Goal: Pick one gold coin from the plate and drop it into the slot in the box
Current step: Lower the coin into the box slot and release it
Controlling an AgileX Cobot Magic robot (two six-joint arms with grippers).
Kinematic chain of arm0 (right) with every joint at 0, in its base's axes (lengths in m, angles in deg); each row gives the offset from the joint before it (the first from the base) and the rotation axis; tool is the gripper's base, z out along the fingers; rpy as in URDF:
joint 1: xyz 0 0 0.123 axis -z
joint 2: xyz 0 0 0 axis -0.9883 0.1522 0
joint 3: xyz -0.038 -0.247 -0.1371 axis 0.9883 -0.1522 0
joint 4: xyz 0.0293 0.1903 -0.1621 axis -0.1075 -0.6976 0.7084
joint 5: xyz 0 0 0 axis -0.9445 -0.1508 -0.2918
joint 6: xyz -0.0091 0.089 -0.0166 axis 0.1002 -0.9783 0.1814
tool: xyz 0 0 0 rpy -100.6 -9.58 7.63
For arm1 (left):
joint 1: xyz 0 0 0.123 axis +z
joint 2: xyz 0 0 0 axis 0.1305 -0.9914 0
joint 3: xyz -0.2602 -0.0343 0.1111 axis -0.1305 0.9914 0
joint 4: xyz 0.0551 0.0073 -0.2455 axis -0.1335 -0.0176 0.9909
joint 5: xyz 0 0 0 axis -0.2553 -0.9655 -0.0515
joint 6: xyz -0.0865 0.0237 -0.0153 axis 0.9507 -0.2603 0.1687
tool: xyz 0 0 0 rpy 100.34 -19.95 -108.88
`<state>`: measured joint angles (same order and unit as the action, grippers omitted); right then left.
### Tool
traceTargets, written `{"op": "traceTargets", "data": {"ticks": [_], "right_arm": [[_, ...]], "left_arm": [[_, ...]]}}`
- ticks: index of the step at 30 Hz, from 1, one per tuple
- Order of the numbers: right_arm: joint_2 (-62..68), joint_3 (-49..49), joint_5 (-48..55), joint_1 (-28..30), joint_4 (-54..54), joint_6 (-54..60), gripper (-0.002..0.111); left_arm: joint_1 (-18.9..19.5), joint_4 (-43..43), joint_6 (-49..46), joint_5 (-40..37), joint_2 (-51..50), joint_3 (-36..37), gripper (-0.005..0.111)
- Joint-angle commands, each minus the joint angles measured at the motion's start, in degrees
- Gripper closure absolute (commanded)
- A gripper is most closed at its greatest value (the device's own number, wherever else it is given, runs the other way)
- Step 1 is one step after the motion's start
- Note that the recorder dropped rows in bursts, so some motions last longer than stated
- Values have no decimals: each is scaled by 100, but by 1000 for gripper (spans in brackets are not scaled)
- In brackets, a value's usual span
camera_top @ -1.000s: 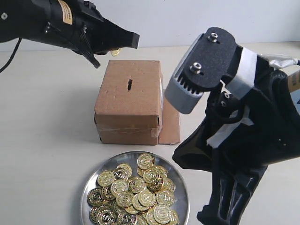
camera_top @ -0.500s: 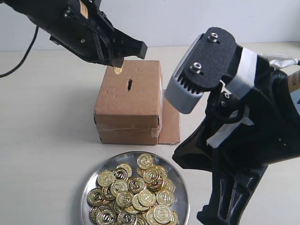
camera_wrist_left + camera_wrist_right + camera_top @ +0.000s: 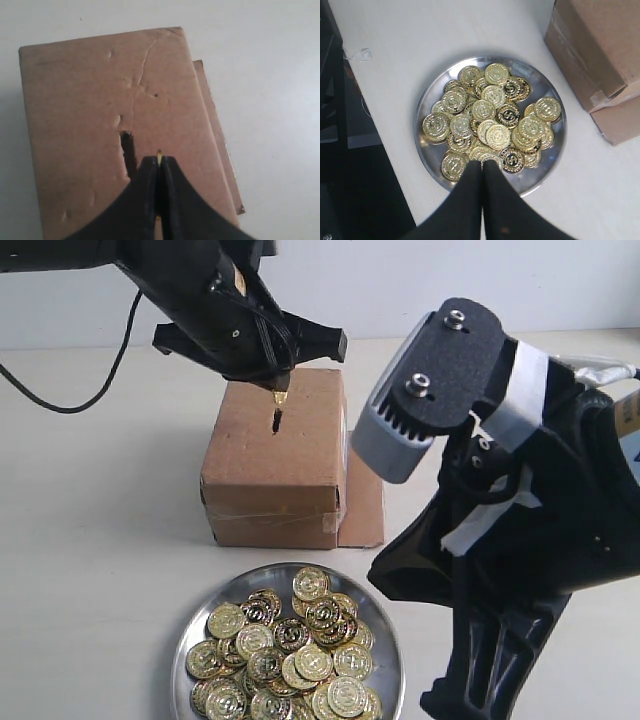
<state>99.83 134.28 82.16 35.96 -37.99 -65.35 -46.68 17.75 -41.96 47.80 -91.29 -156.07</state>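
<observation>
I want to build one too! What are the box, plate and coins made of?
The box looks like matte brown cardboard, dented and creased. The plate looks like shiny, reflective silver metal. The coins are glossy gold, metal or plastic, unclear.

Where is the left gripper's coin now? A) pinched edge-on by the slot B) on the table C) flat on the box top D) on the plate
A: the left gripper pinches the coin edge-on, right beside the slot in the box top.
</observation>
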Motion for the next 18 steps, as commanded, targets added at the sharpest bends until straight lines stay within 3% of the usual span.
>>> {"op": "traceTargets", "data": {"ticks": [1, 7, 18], "right_arm": [[-25, 31, 2, -7, 8, 24, 108], [-25, 31, 2, -7, 8, 24, 108], [-25, 31, 2, -7, 8, 24, 108]], "left_arm": [[-23, -449, 416, -286, -285, -210, 107], [-13, -832, 744, -442, -534, -452, 107], [-13, -765, 1014, -500, -698, -549, 107]]}}
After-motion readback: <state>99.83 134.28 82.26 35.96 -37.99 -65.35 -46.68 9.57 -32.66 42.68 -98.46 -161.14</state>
